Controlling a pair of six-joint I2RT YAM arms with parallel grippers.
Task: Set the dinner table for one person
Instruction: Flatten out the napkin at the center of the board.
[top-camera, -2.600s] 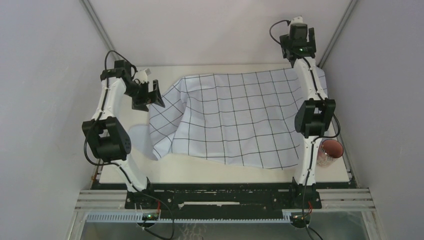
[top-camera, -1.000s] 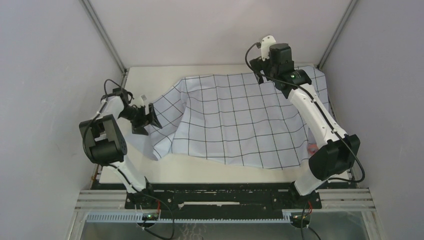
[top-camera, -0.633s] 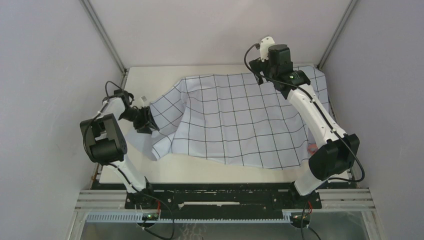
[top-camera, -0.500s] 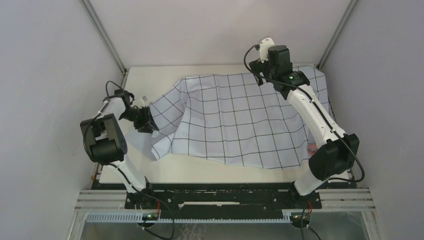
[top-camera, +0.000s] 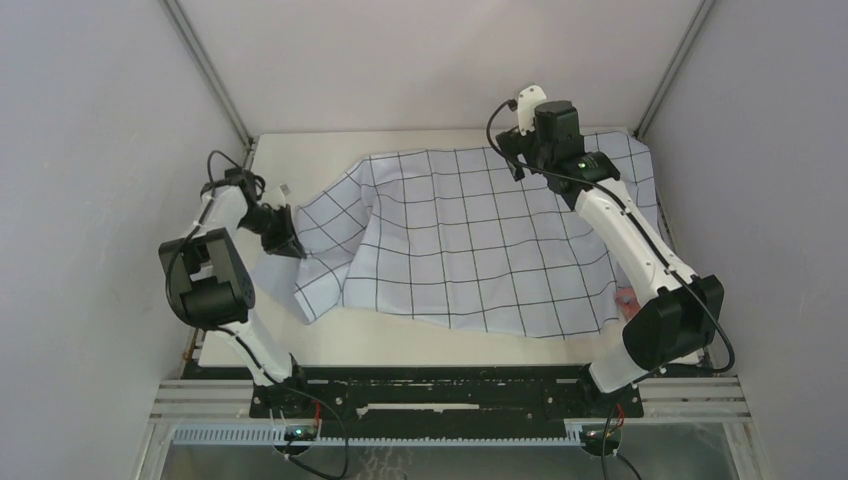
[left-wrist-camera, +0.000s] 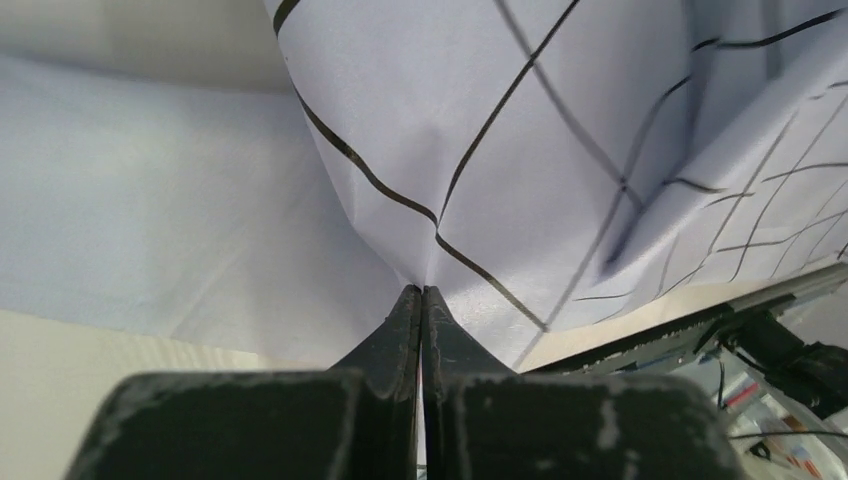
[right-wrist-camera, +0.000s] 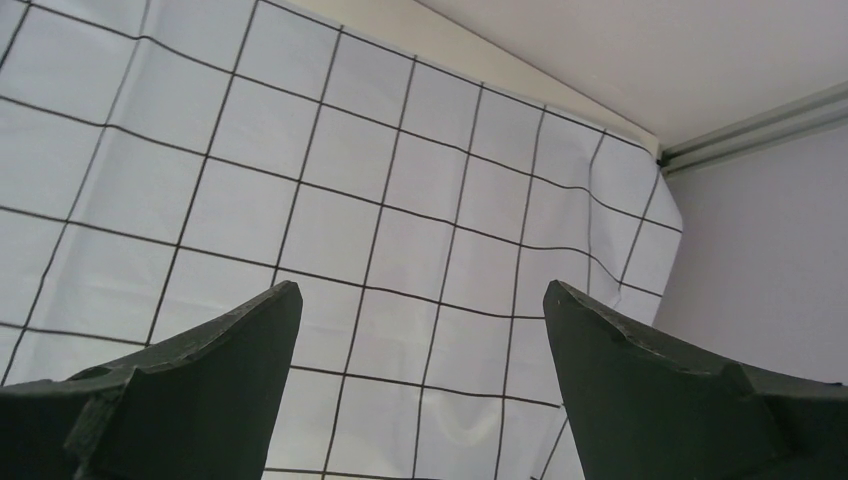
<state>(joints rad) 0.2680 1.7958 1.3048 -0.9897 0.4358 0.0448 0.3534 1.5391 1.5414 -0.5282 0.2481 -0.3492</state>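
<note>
The dinner table (top-camera: 400, 342) is a cream-white top, mostly covered by a pale-blue cloth with a black grid (top-camera: 480, 240). The cloth lies rumpled on its left side. My left gripper (top-camera: 284, 242) sits low at the cloth's left edge, shut on a pinch of the fabric. In the left wrist view the fingertips (left-wrist-camera: 421, 292) meet on a fold of the cloth (left-wrist-camera: 500, 150). My right gripper (top-camera: 513, 158) hovers over the far middle of the cloth. The right wrist view shows it (right-wrist-camera: 420, 300) open, nothing between its fingers, with the cloth (right-wrist-camera: 400, 200) below.
A reddish object (top-camera: 627, 297) shows partly behind the right arm at the table's right edge. Grey walls close the table in on three sides. A bare strip of table (top-camera: 300, 150) runs along the far left, and the arm bases stand at the near rail (top-camera: 430, 395).
The left gripper has shut on the cloth's left edge and drawn it slightly left and back. The right arm has swung in over the far middle, still open.
</note>
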